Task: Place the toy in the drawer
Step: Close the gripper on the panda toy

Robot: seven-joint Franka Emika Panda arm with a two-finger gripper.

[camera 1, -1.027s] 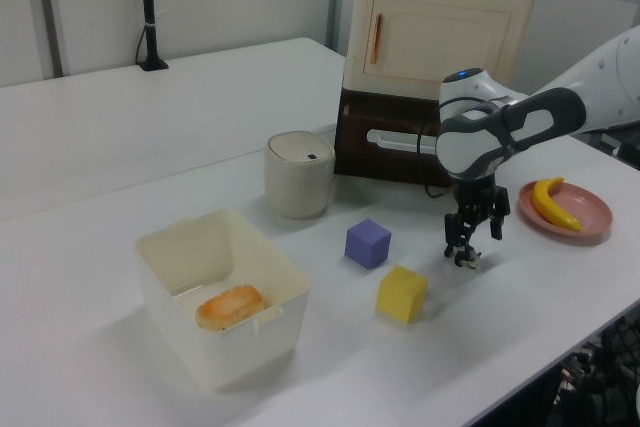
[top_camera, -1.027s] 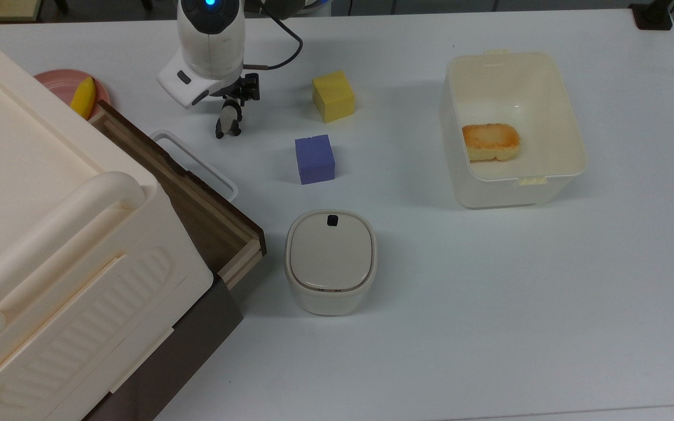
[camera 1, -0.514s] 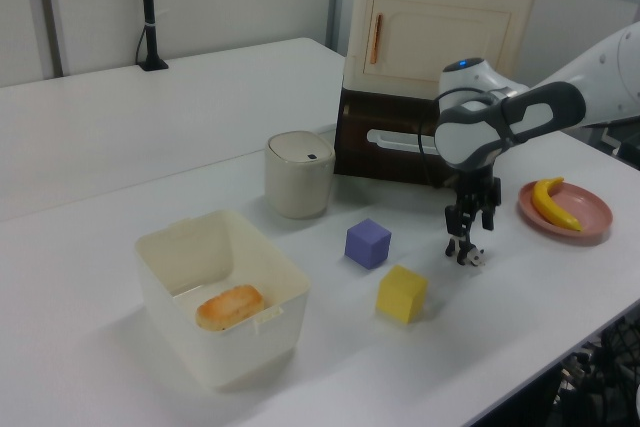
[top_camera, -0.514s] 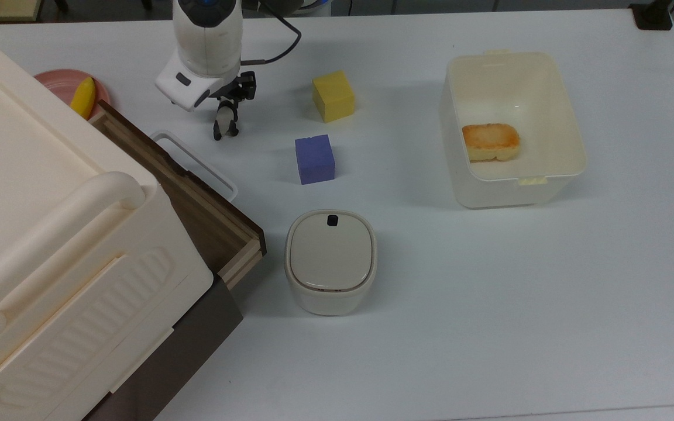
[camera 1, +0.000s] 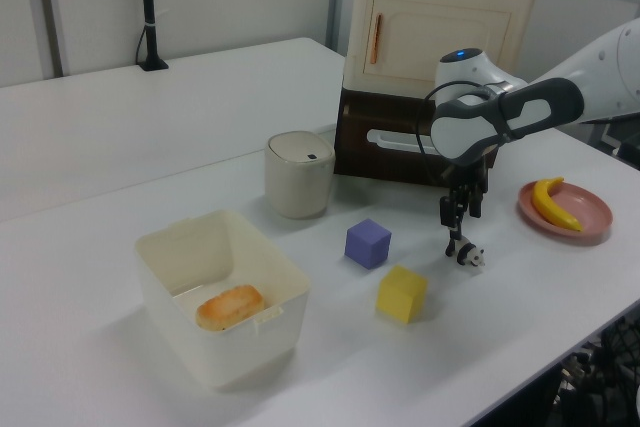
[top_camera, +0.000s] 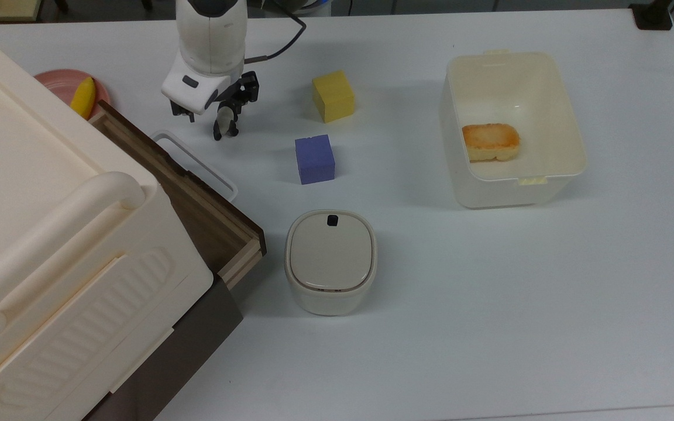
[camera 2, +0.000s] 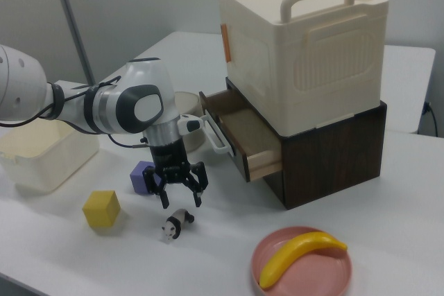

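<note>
The toy (camera 2: 175,224), a tiny black-and-white panda, stands on the white table a little below my gripper (camera 2: 180,196). My gripper is open, with its black fingers spread and nothing between them. In the top view the toy (top_camera: 224,123) peeks out just under the gripper (top_camera: 214,105). In the left view the gripper (camera 1: 458,215) hangs above the toy (camera 1: 468,256), apart from it. The drawer (camera 2: 244,145) stands pulled out of the cream cabinet, showing a tan wood inside (top_camera: 199,206) and a white loop handle (top_camera: 196,165).
A yellow cube (top_camera: 333,95) and a purple cube (top_camera: 315,158) sit to the top view's right of the toy. A lidded cream bin (top_camera: 330,261) stands beside the drawer corner. A cream tub (top_camera: 571,134) holds a bread piece. A pink plate (camera 2: 303,263) carries a banana.
My gripper has risen off the toy and turned about its axis. The toy stays on the table in nearly the same spot.
</note>
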